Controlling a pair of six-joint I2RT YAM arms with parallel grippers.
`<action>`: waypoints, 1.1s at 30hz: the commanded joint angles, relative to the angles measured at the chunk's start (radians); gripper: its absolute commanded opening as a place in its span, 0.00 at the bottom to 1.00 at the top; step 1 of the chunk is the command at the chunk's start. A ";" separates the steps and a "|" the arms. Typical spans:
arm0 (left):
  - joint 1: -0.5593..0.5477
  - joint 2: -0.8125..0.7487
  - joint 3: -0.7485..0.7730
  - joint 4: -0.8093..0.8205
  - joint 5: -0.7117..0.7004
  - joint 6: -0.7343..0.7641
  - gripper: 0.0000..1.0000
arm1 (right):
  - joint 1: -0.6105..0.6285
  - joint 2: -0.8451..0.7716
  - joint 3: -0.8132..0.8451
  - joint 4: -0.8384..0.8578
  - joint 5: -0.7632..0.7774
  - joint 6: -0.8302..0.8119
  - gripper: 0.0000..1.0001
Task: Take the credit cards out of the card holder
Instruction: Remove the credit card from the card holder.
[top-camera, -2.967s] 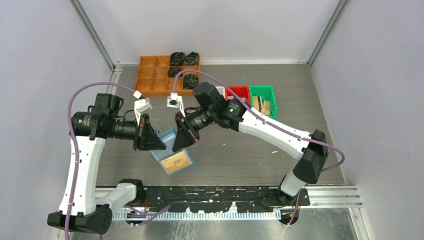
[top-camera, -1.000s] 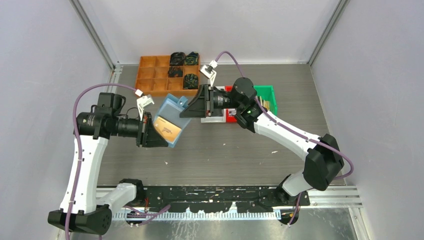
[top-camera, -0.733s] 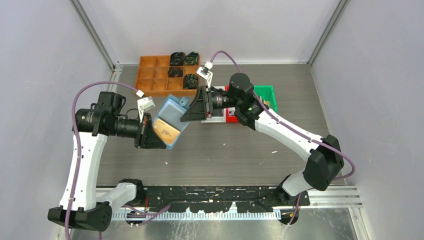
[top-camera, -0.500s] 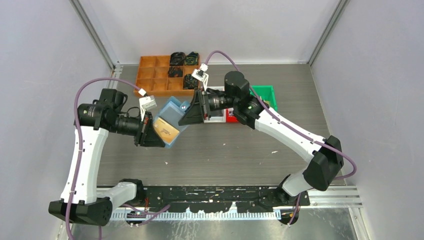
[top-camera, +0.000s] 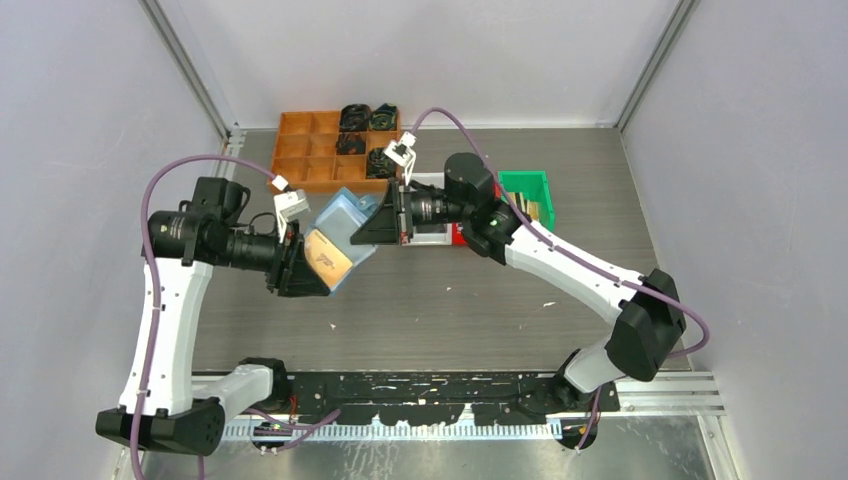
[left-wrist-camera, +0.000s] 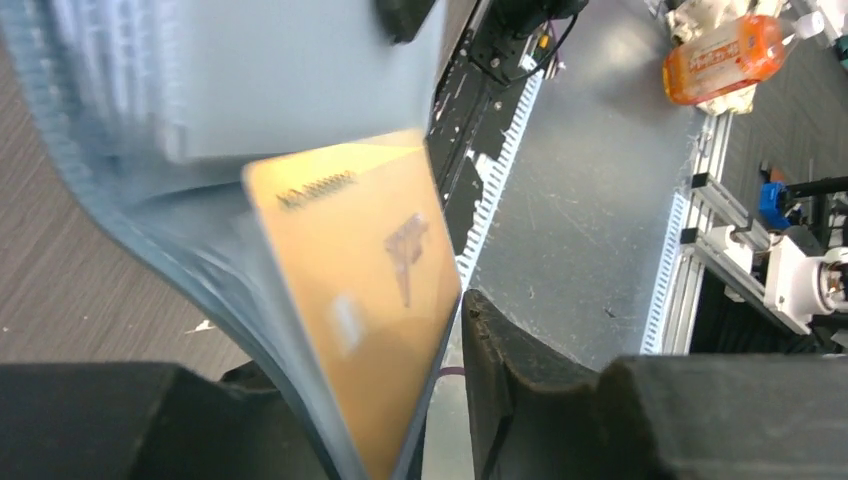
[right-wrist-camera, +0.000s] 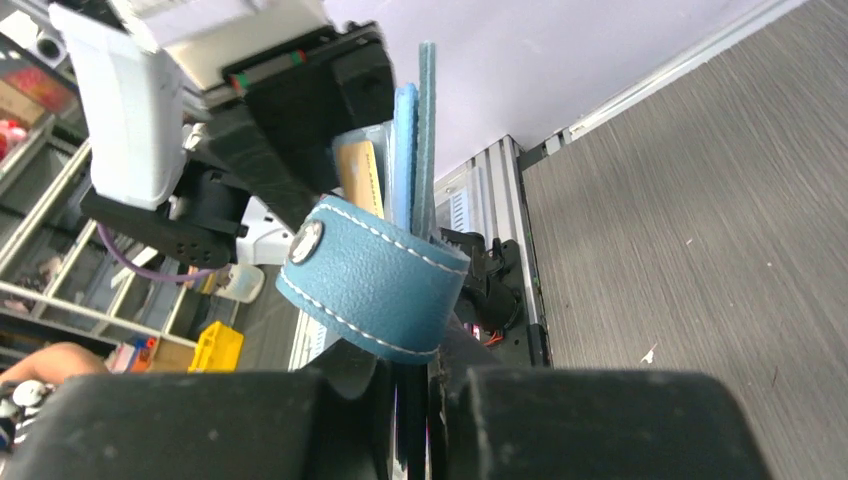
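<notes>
Clamping the right fingers (right-wrist-camera: 560, 420) on the card holder (top-camera: 340, 215), I steady it while the left fingers (left-wrist-camera: 540, 400), parted around its orange credit card (left-wrist-camera: 370, 290), line up a pull.

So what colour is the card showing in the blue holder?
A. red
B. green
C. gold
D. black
C: the card lying against the open holder looks golden orange in both the left wrist view and the top view.
</notes>
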 joint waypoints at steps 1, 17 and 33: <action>-0.003 -0.068 -0.016 0.117 0.088 -0.214 0.40 | 0.009 -0.064 -0.094 0.296 0.159 0.160 0.01; 0.093 -0.175 -0.161 0.666 0.120 -0.842 0.11 | 0.043 -0.167 -0.304 0.564 0.337 0.260 0.01; 0.223 -0.220 -0.318 1.071 0.307 -1.241 0.29 | 0.081 -0.175 -0.352 0.619 0.451 0.284 0.01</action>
